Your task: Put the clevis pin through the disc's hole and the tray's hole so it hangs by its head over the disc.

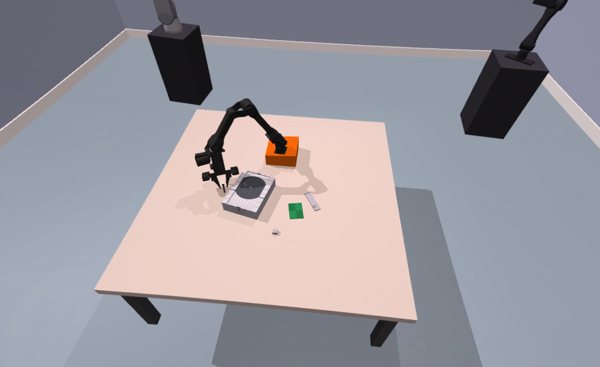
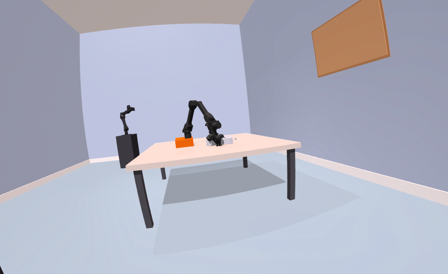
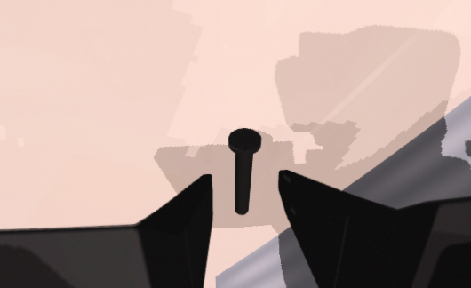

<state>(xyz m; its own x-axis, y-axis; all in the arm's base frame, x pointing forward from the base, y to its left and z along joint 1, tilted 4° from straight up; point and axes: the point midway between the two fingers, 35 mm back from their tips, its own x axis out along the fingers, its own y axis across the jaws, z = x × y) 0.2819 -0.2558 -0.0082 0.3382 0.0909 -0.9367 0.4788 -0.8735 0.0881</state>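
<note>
Early stage, judged from the present layout: the wide dark-grey aluminium disc (image 1: 250, 187) lies in the pale, rimmed steel tray (image 1: 239, 204) (image 2: 228, 140), but no pin passes through it. The small dark steel clevis pin (image 3: 243, 178) (image 1: 223, 188) is beside the tray, off its left side, between the fingertips of the black parallel-jaw gripper (image 1: 223, 183) (image 3: 245, 174). Fingers stand partly open, with a visible gap on both sides of the shank in the wrist view; nothing gripped. The pin appears to lie on its side, one wide round end and one narrow end showing. Left to do, as I judge it: close on the pin, lift it, bring it over the disc's centre with the head uppermost, lower it through both holes, release and back away. Hard to make out: the disc's hole is only a speck in the top view, and the tray's hole beneath cannot be seen. In the exterior view the gripper hides the pin and part of the tray. The wrist view cuts off most of the tray.
</note>
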